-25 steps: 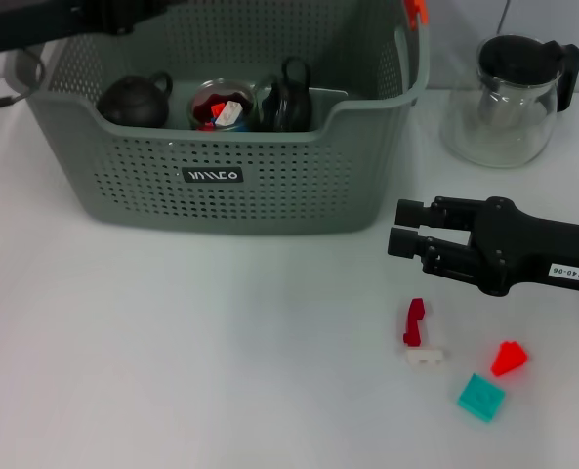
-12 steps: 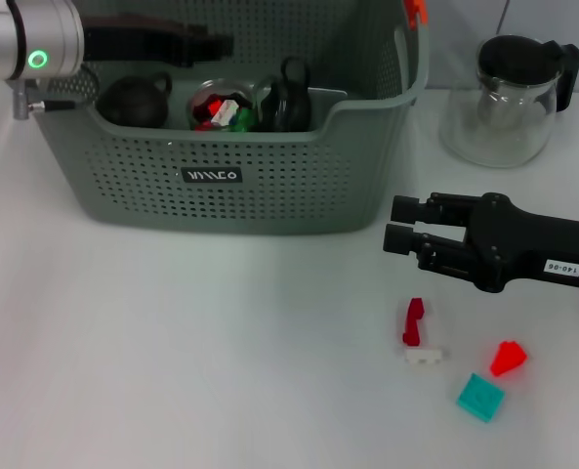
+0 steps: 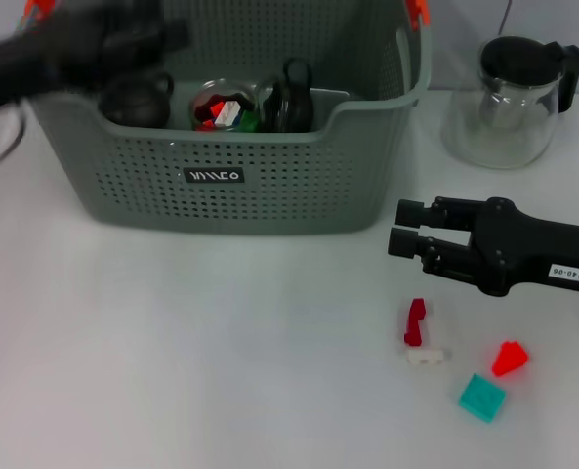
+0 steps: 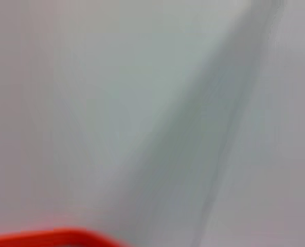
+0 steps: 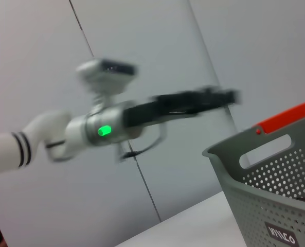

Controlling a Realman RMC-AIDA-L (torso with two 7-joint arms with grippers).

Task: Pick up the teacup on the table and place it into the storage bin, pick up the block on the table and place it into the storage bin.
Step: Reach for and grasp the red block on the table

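Observation:
The grey-green storage bin stands at the back left. Inside it are a black teapot, a glass teacup holding small coloured pieces, and a black mug. Several blocks lie on the table at the front right: dark red, white, orange-red and teal. My right gripper hovers open and empty high above the table. My left gripper is a moving blur over the bin's rear left.
A glass pitcher with a black lid stands at the back right, beside the bin. An orange handle clip marks the bin's right rim. White table stretches in front of the bin.
My left arm has swung leftward across the back of the bin, its gripper pulling away from above the teacup. A green piece joined the pieces in the teacup. The right arm barely moved.

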